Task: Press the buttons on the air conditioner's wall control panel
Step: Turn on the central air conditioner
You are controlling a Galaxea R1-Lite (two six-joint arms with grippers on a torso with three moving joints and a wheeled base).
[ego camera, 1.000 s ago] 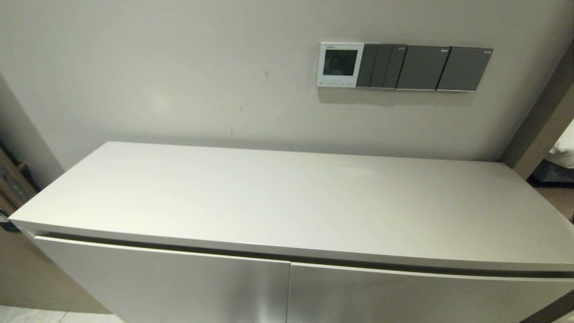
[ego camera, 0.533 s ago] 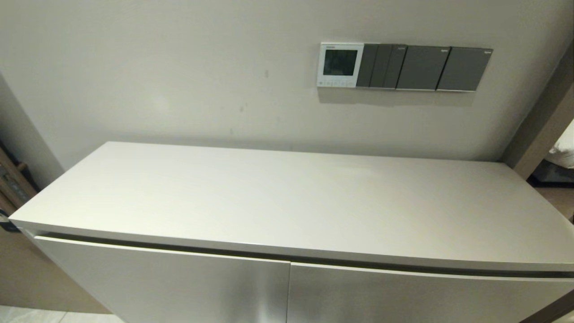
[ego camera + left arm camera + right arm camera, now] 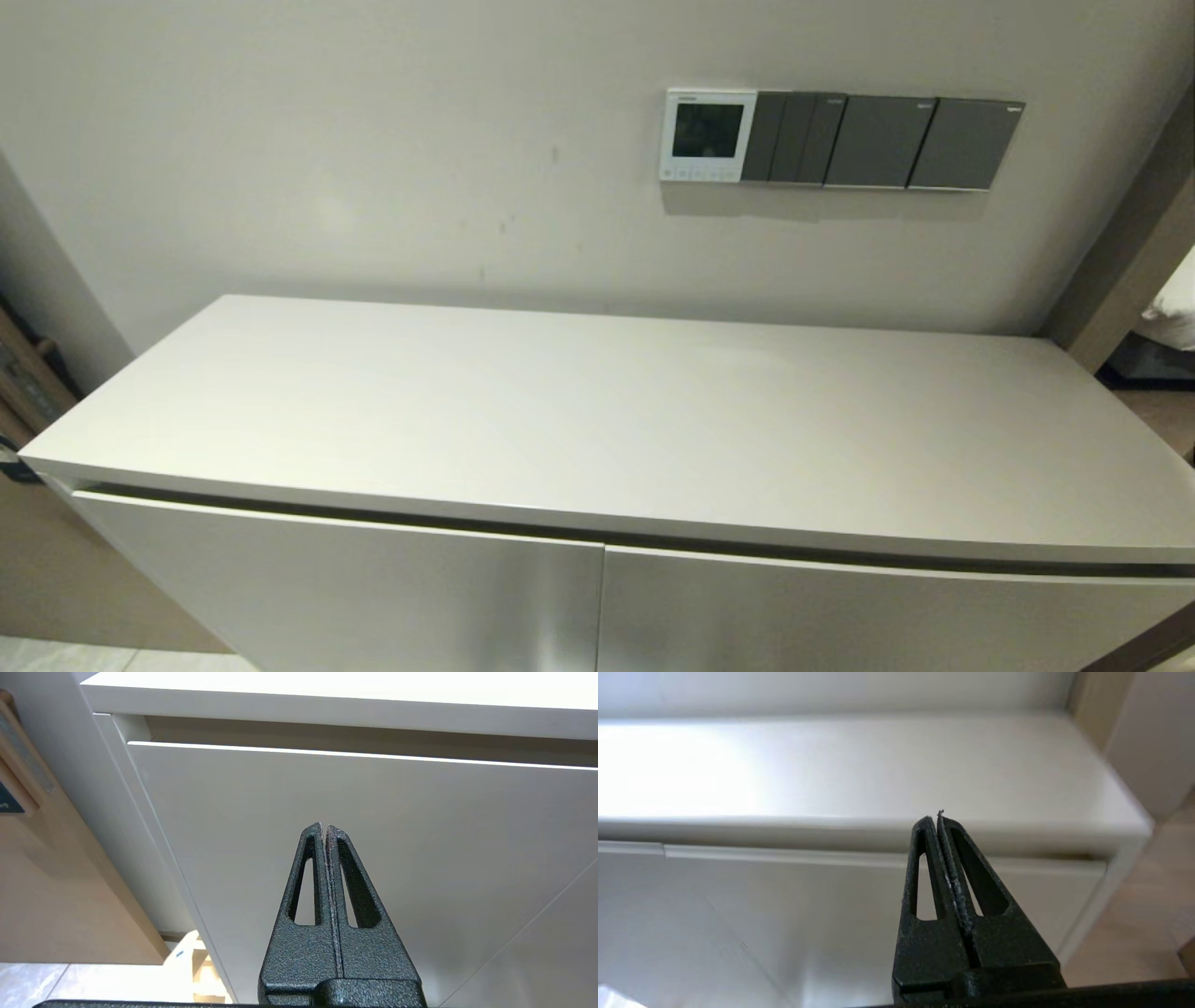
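Observation:
The white air conditioner wall control panel [image 3: 707,134] hangs on the wall above the cabinet, with a dark LCD screen. Its row of tiny buttons [image 3: 700,173] runs along its bottom edge. Neither gripper shows in the head view. My left gripper [image 3: 324,827] is shut and empty, low in front of the cabinet door. My right gripper [image 3: 935,819] is shut and empty, at the height of the cabinet top's front edge, near the cabinet's right end. The panel shows in neither wrist view.
Dark grey switch plates [image 3: 882,141] sit right of the panel. A long white cabinet [image 3: 597,420] stands against the wall below them. A brown door frame [image 3: 1134,233] rises at the right. Wooden furniture [image 3: 56,872] stands left of the cabinet.

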